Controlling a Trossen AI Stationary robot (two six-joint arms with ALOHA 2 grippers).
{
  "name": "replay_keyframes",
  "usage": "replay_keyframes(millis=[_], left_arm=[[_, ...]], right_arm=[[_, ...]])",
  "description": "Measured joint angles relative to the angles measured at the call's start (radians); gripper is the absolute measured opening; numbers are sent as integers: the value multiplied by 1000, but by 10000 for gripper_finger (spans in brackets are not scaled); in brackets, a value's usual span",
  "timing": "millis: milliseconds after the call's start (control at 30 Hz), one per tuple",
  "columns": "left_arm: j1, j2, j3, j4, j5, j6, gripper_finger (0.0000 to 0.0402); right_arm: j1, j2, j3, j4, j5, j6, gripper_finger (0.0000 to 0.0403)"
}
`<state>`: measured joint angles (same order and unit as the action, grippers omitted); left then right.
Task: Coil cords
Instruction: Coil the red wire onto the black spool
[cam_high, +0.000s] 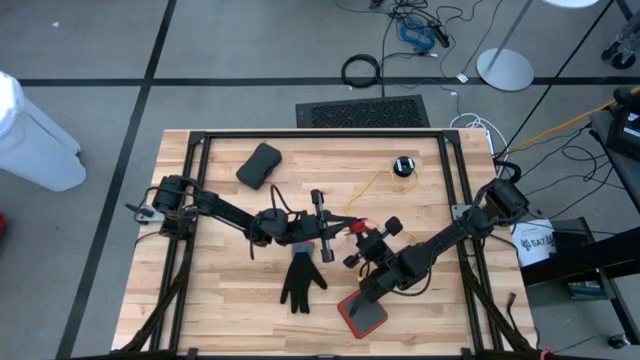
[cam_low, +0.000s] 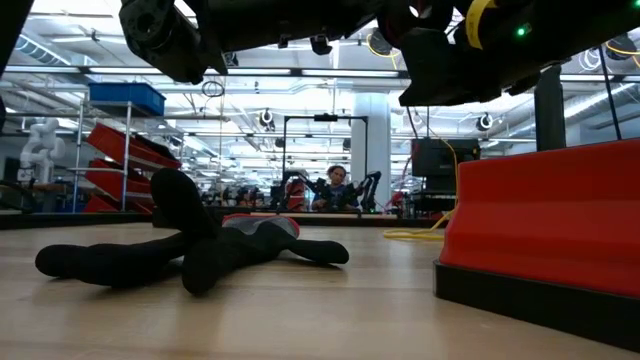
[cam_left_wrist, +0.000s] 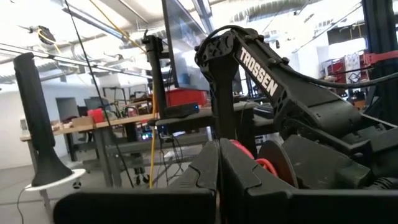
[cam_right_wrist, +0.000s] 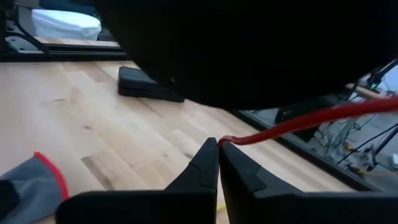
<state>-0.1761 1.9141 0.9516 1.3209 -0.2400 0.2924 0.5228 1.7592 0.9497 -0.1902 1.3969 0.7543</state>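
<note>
Fingers of left gripper: pressed flat together, nothing visible between them. Fingers of right gripper: likewise closed tip to tip, with a thin red strand meeting the tips; grip on the strand not confirmable. Both grippers raised above the middle of the bench, facing each other, close together.

Cord: thin yellow line on the far half of the bench, right of centre, joined to a small black puck and trailing from it toward the grippers. Loose, uncoiled. Puck well apart from both sets of fingers.

Surrounding items:
- Black glove, flat on the near half, just below the left gripper; red cuff edge visible from the right wrist camera.
- Red-and-black tray, near edge, partly under the right arm; in the level view, blocking the right side of the bench.
- Black pouch, far left area, clear of both arms.

Surface: pale wooden planks, black metal frame around the edge.

Room: grey floor with dark lines, black mat beyond the far edge, black cable ring, blue cable bundle, white round stand base. Shelving with red bins and a seated person far behind.
</note>
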Motion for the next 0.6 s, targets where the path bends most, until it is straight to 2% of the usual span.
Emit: replay_keyframes(millis=[400,600], left_arm=[[-8,0,0,-17,0,0,6],[3,-2,0,-33,0,1,6]], right_arm=[[-12,0,0,17,22,-11,0],[-12,0,0,175,-8,-125,0]])
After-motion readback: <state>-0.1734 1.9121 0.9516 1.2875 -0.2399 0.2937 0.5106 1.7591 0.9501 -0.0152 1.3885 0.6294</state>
